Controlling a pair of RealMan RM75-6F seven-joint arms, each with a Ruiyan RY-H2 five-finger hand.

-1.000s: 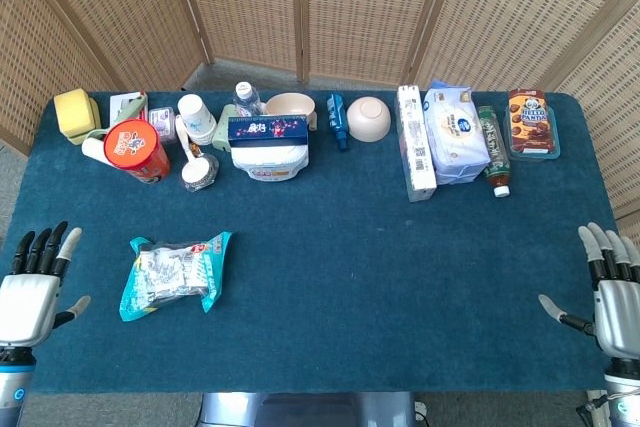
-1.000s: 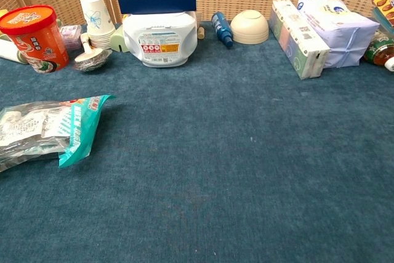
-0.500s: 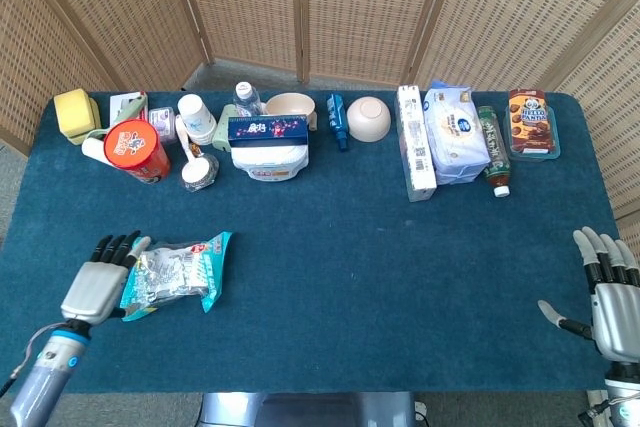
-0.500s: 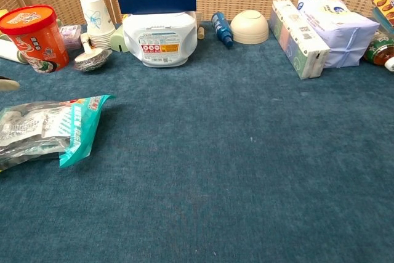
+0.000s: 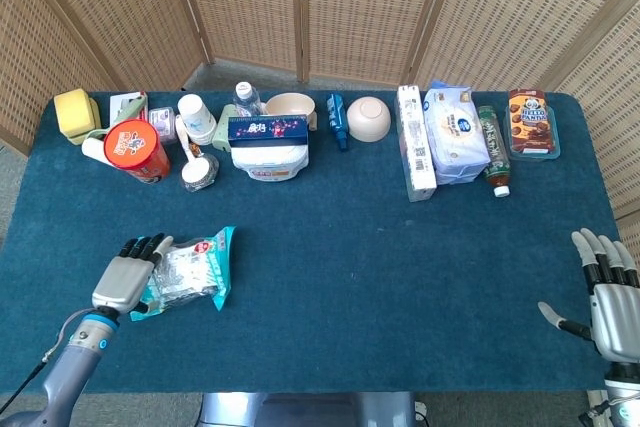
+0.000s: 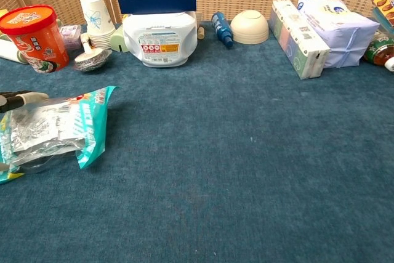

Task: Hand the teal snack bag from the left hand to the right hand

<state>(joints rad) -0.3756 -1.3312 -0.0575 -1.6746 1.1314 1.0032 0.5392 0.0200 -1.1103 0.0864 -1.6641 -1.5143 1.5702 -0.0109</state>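
Over the last second the left hand (image 5: 128,279) has come in from the left edge of the tabletop (image 5: 400,267) and now lies against the left end of the teal snack bag (image 5: 190,272). The bag has been pushed a little to the right and its teal end stands slightly higher in the chest view, so the grasp seems to be starting. The fingers (image 5: 150,246) reach over the top left part of the bag, but they are still open and not yet closed on it. The bag is not lifted yet; it rests on the tabletop near the front left, well apart from the row of goods at the back. The right hand (image 5: 610,292) waits at the far right edge, with fingers spread and nothing in them, so the handover is probably only at its first step. The bag is crinkled, with a shiny silver and clear middle, printed labels, and teal sealed ends.
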